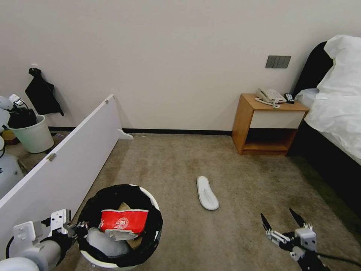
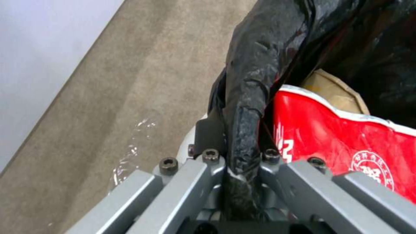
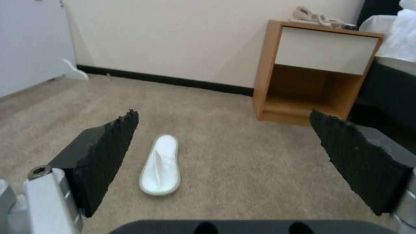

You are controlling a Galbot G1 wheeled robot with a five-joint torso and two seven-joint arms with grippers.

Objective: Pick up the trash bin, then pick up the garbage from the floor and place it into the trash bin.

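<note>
Head view, left end effector (image 1: 77, 229) clamping trash bin (image 1: 150, 198) rim, right end effector (image 1: 282, 220) wide apart

white trash bin (image 1: 148, 195) with black liner, red-white carton (image 1: 124, 221), white slipper (image 1: 207, 192), beige carpet (image 1: 233, 233).

The trash bin (image 1: 150, 241) sits at my lower left, beside the board (image 1: 67, 165), with my left gripper (image 1: 77, 229) clamped on its rim. A carton (image 1: 124, 221) lies inside. One slipper (image 1: 207, 192) lies on the floor ahead, between the bin and my right gripper (image 1: 282, 220); the nightstand (image 1: 269, 124) stands behind, by the bed (image 1: 334, 113).
</note>
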